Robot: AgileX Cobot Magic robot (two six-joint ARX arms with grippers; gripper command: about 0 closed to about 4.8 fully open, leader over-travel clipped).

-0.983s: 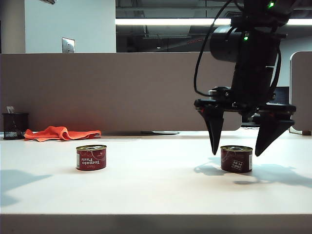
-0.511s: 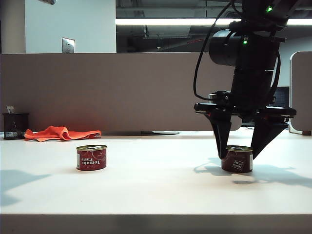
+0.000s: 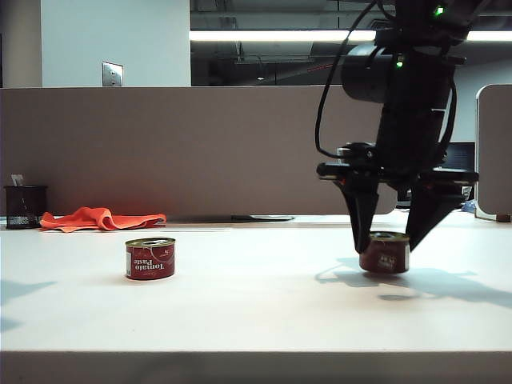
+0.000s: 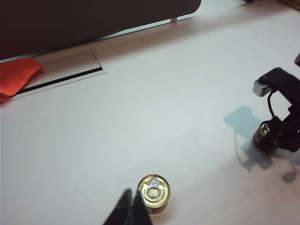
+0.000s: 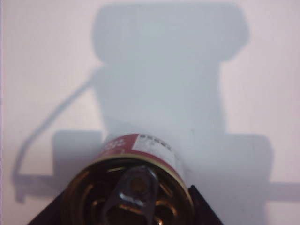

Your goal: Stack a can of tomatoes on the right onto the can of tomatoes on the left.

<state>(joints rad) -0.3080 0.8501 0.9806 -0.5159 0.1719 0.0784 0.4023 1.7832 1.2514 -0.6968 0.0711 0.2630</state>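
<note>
Now the right gripper [image 3: 387, 250] clamps the right can [image 3: 385, 254], lifted off the table [image 3: 256, 304]; left gripper [image 4: 132, 211], jaws together, hovers high above the table.

Bright ceiling strip lights [image 3: 272, 36] leave the white worktop [image 3: 256, 312] evenly lit, backlight the right arm into a near-silhouette, throw soft grey shadows beneath it, and the right wrist view shows its can [image 5: 136, 192] blurred, out of focus.
</note>
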